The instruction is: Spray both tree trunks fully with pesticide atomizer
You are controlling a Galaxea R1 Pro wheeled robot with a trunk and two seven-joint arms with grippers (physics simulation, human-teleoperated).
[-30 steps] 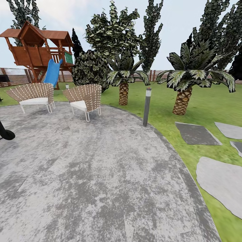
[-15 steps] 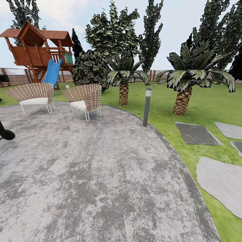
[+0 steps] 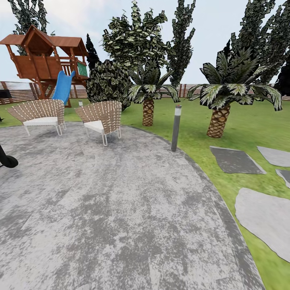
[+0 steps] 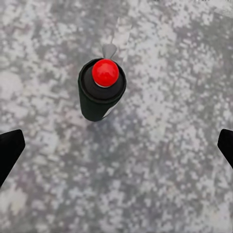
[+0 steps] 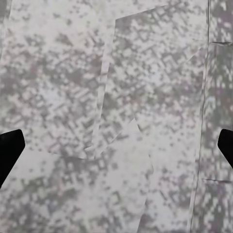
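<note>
- Released and spread wide at the left end effector point(image 4: 116, 148), with nothing between the dark fingertips; aimed straight down at the floor point(image 4: 170, 194), likely to line up a pick from above.
- Just ahead of that left end effector, within the open span but apart from both fingertips and nearer one of them: a sprayer point(image 4: 102, 92), standing on the speckled grey paving. Seen nearly end-on as a short black body with a red knob facing the camera, a white mark on its side and a pale grey piece beyond it. Probably left there as the starting point of the job, so not yet picked up.
- Judged next need: centring over the black body, then lowering before closing.
- Likewise released at the right end effector point(image 5: 116, 148), fingertips far apart over bare paving slabs and gripping nothing; seemingly kept idle and out of the way.
- Farther out from both end effectors, across the round paved patch: two woven chairs point(image 3: 100, 117) and a slim lamp post point(image 3: 176, 128) at its rim.
- Beyond those, the lawn point(image 3: 249, 129) with short scaly palms point(image 3: 218, 121), flat stepping stones point(image 3: 262, 217) and a slatted fence point(image 3: 20, 92) at the back.
</note>
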